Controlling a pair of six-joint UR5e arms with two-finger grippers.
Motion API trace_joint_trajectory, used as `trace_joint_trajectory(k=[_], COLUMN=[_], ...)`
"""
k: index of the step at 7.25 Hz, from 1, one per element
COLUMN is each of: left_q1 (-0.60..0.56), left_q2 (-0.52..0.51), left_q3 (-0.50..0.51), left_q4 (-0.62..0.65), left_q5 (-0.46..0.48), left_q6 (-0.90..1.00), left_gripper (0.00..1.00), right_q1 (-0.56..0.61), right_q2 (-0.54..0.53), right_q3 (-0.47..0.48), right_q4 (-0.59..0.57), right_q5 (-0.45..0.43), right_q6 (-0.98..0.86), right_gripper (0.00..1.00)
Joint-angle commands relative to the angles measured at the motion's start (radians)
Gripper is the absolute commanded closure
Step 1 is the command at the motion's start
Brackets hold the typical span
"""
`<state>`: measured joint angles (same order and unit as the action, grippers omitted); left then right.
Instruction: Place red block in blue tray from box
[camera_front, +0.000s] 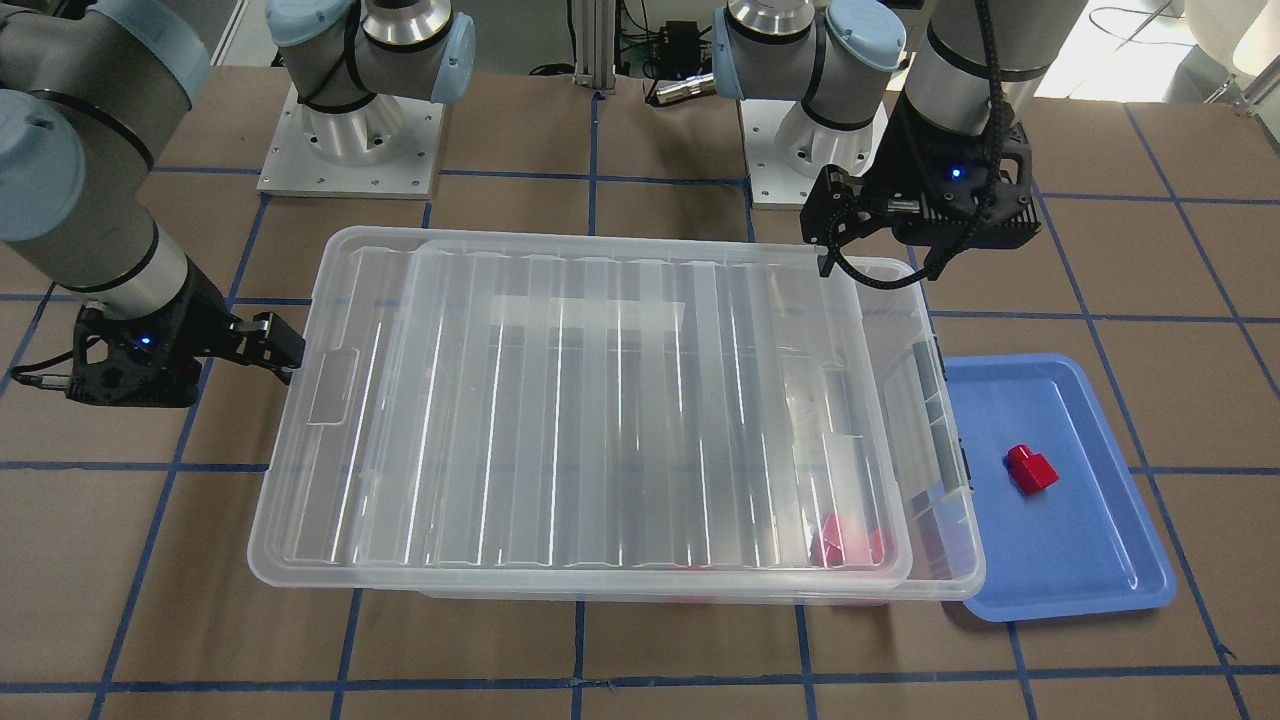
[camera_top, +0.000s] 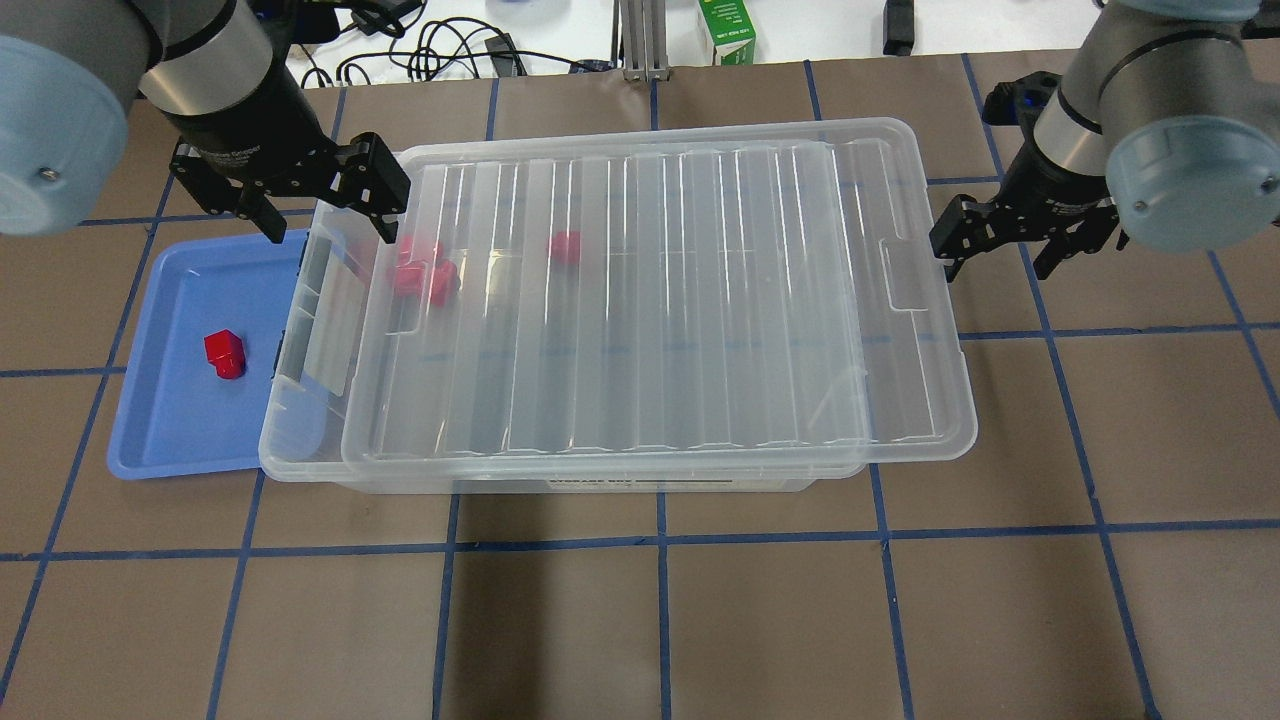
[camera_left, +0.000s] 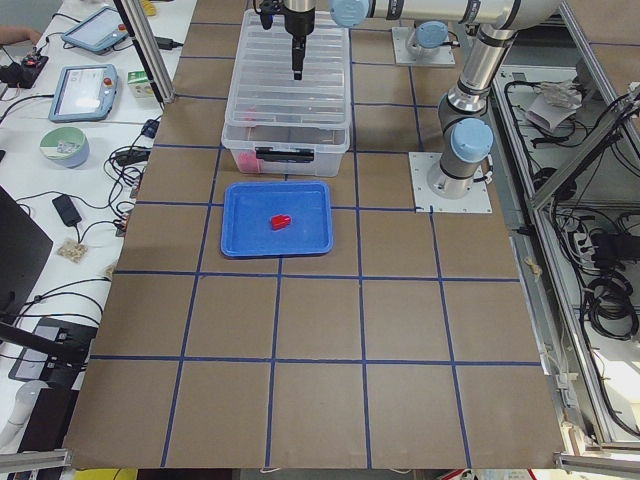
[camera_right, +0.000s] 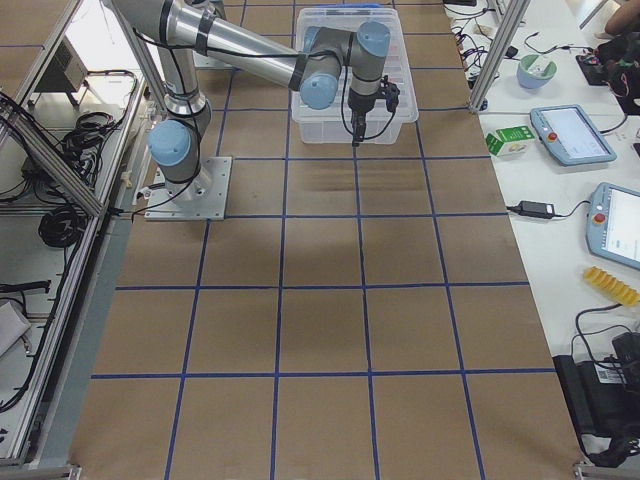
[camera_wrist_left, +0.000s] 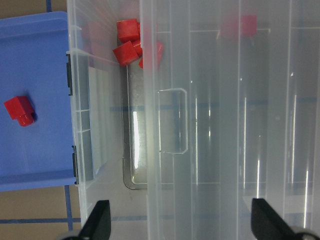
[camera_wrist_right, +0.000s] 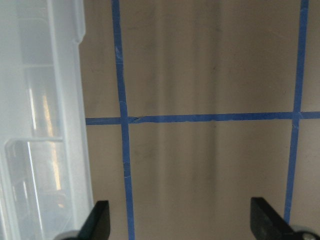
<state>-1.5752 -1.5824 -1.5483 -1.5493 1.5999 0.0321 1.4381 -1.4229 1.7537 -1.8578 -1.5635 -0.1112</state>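
Blue tray: you find it at the far left of the overhead view, flat on the counter, just beside the box's left end.
Red block: it lies alone near the middle of the blue tray, away from the rim.
Block against left pincer: in the left wrist view the red block sits outside the span of the fingers, beyond the finger on the tray's side. It is well apart from both tips.
Left pincer: you see it spread wide and holding nothing. It hangs above the box's left end, one finger over the uncovered strip and the other over the lid, and it touches nothing that you can see.
Box: the clear bin stands mid-counter, its black latches facing the blue tray.
Lid: it rests on the box offset toward the robot's right, so a strip at the left end is open.
Other red blocks: a small cluster lies inside the box at that left end, partly under the lid's edge. One more shows through the lid farther right.
Right pincer: it is spread wide and empty, over bare counter just past the lid's right edge, not touching it.
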Motion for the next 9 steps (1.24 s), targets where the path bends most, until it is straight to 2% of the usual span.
trace_joint_trajectory(k=[1,3,5,7,9], left_q1=[0.0,0.001,0.001,0.006,0.023], left_q2=[0.001,0.005,0.005,0.001,0.002], left_q3=[0.001,-0.001,-0.001,0.016,0.022], left_q4=[0.0,0.0,0.0,0.002,-0.003], left_q5=[0.0,0.002,0.0,0.0,-0.005], left_q6=[0.0,0.003,0.005,0.009,0.092], left_gripper=[0.0,0.0,0.0,0.0,0.0], right_q1=[0.025,0.007,0.025,0.117,0.139], right_q2=[0.004,-0.011,-0.086,-0.12,-0.122], right_q3=[-0.008,-0.038,-0.143,-0.204,-0.203], right_q4=[-0.011,-0.003,0.134,0.19,0.21], right_q5=[-0.003,-0.013,-0.001,0.026,0.023], right_q6=[0.024,0.008,0.071,0.199,0.212], right_gripper=[0.0,0.0,0.0,0.0,0.0])
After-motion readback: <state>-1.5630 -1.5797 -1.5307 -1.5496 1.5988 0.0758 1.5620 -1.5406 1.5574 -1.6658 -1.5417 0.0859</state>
